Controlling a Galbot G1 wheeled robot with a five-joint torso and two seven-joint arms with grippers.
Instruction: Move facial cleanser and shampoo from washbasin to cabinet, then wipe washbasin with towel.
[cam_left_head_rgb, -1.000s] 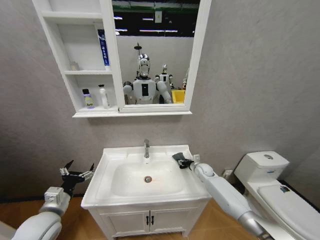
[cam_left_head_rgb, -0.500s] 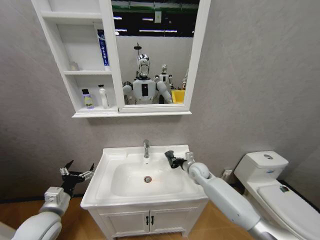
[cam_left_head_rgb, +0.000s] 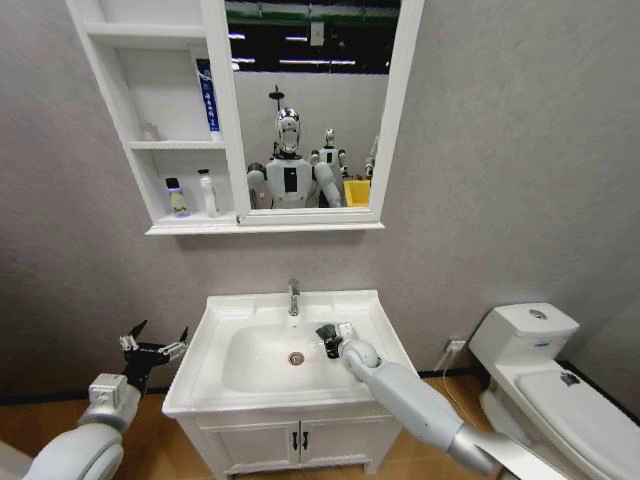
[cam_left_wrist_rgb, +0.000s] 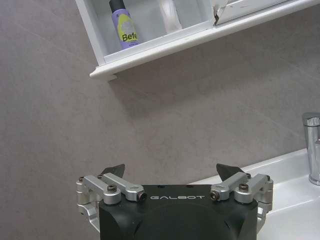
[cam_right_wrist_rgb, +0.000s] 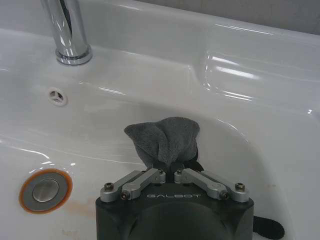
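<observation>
1. Change since a second ago: the right hand (cam_left_head_rgb: 327, 338) has moved from the right rim of the washbasin (cam_left_head_rgb: 215, 322) into the bowl. It now sits right of centre in the head view, just right of the drain (cam_left_head_rgb: 296, 358).
2. Right hand is clamped on the towel (cam_right_wrist_rgb: 165, 140), a dark grey wad bunched between the narrow fingers. Wrist view shows it low over the bowl's sloped inner wall; contact with the ceramic is not clear.
3. Left hand (cam_left_head_rgb: 153, 349) is unchanged: lower left of the head view, off the basin's left edge, fingers (cam_left_wrist_rgb: 113, 171) spread wide, holding nothing.
4. Readable text: "GALBOT" on both hand bodies. Purple bottle (cam_left_wrist_rgb: 122, 25) on the lowest shelf of the cabinet (cam_left_head_rgb: 225, 226) reads "Befe...", the rest cut off. White bottle (cam_left_head_rgb: 208, 193) stands just beside it, label unreadable. Blue tube (cam_left_head_rgb: 206, 96) on the middle shelf has print too small to read.
5. Room: the bowl is bare left of the drain. The tap (cam_right_wrist_rgb: 66, 31) stands at the back rim, apart from the towel. The toilet (cam_left_head_rgb: 555, 385) sits at lower right, near the right forearm.
</observation>
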